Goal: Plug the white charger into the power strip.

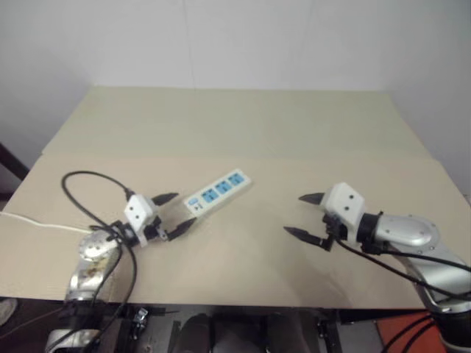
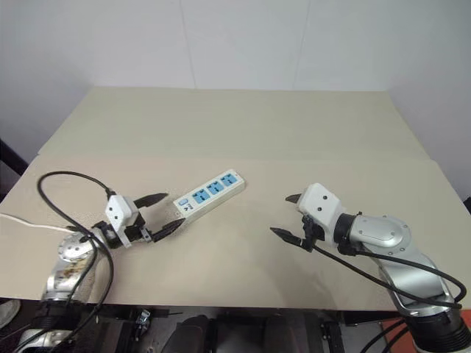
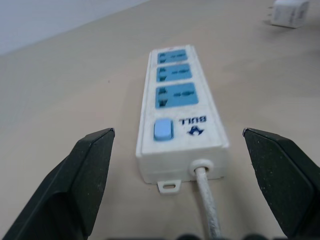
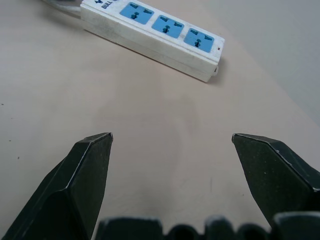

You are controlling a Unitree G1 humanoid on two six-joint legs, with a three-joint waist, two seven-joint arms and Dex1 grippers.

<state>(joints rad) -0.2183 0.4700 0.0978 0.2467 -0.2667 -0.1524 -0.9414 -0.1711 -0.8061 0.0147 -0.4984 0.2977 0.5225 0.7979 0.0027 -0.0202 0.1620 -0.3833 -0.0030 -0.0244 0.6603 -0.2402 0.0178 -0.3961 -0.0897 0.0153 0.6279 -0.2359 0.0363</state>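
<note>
The power strip (image 1: 218, 190) is a white bar with three blue sockets and a blue switch, lying slantwise on the beige table. My left gripper (image 1: 187, 208) is open at the strip's cable end. In the left wrist view its fingertips (image 3: 100, 142) flank that end of the strip (image 3: 180, 100), with nothing held. The white charger (image 3: 289, 12), a small white block with short prongs, lies on the table far beyond the strip's other end. My right gripper (image 1: 293, 213) hovers open and empty to the right, pointing toward the strip (image 4: 155, 30).
The strip's thin white cable (image 3: 207, 205) runs back under my left gripper, and a white cable (image 1: 29, 220) trails off the table's left edge. A black cable loop (image 1: 88, 176) arcs over the table by my left wrist. A seam (image 1: 294, 156) crosses the tabletop behind the strip.
</note>
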